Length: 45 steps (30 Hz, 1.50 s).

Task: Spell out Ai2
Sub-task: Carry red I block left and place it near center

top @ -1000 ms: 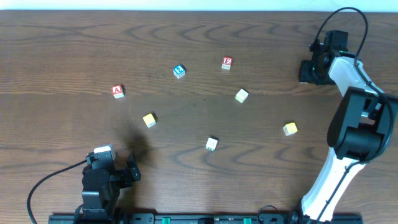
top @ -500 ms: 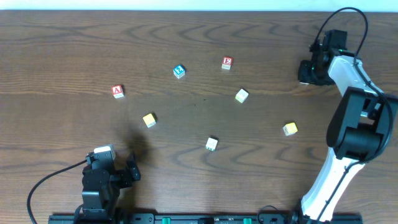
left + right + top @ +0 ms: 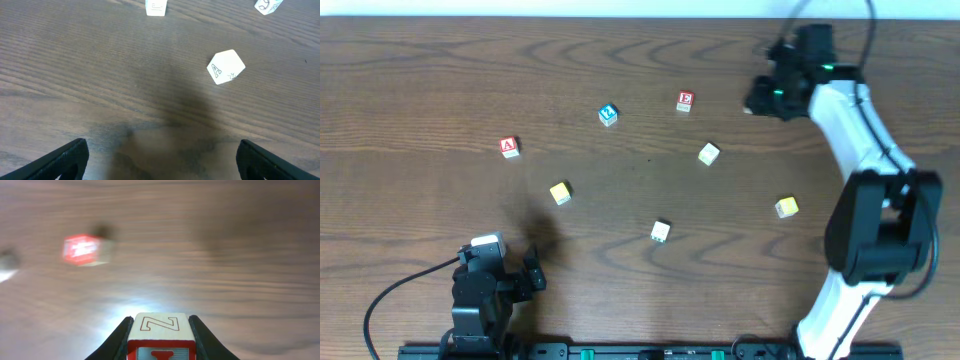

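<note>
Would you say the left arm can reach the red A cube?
Probably yes: the left gripper is open and only bare table lies between it and the red A cube; the yellow cube sits aside.

Eight wooden cubes (image 3: 608,115), two arms (image 3: 848,112).

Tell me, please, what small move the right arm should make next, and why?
Probably swing the right gripper left toward the bare wood beside the small wooden cube with the red "A". Its fingers are shut on a small wooden cube with a partly seen red letter, and the "A" cube lies far across the table.
</note>
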### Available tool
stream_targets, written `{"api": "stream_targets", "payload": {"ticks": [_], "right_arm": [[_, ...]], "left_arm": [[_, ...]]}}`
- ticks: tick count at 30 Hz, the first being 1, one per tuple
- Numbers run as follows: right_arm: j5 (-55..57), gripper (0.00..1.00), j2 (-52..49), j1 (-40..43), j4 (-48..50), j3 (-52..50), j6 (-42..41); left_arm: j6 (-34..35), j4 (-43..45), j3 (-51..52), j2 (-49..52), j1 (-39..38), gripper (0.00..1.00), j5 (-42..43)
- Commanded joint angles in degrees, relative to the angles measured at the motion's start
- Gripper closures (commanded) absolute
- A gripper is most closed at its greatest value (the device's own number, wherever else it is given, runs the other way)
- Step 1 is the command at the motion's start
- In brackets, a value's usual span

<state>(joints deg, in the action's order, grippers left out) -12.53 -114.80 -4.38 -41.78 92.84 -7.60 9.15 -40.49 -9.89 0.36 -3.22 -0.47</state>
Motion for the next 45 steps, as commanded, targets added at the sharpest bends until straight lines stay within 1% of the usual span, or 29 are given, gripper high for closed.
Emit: {"api": "stream_targets", "payload": {"ticks": [1,8,13,19,22,28,36,41,45], "right_arm": [[6.6,0.99,2.8,-8.6,-2.2,0.9,-4.0],[13.0,0.99,1.0,-22.8,-3.4,0.9,-12.4],[14.1,0.99,-1.6,-26.8,-3.7,0.9,-17.7],[14.0,0.99,-6.1,-28.2,-5.9,0.9,-22.8],[14.8,0.99,-7.6,-28.7,-6.0,0.9,-22.8],[19.9,0.99,-8.2,-29.6,-4.0,0.9,-22.8],[20.0,0.99,-9.1,-30.1,-0.8,0.9,-22.8],[20.0,0.99,-10.9,-30.6,-0.9,0.9,-23.3],[20.0,0.99,-11.3,-30.6,-1.3,0.9,-25.3]], "left_arm": [[-0.1,-1.4,0.7,-0.1,-0.3,0.04,-1.0],[-0.1,-1.4,0.7,-0.1,-0.3,0.04,-1.0],[-0.1,-1.4,0.7,-0.1,-0.3,0.05,-1.0],[-0.1,-1.4,0.7,-0.1,-0.3,0.05,-1.0],[-0.1,-1.4,0.7,-0.1,-0.3,0.05,-1.0],[-0.1,-1.4,0.7,-0.1,-0.3,0.05,-1.0],[-0.1,-1.4,0.7,-0.1,-0.3,0.05,-1.0],[-0.1,-1.4,0.7,-0.1,-0.3,0.05,-1.0],[-0.1,-1.4,0.7,-0.1,-0.3,0.04,-1.0]]}}
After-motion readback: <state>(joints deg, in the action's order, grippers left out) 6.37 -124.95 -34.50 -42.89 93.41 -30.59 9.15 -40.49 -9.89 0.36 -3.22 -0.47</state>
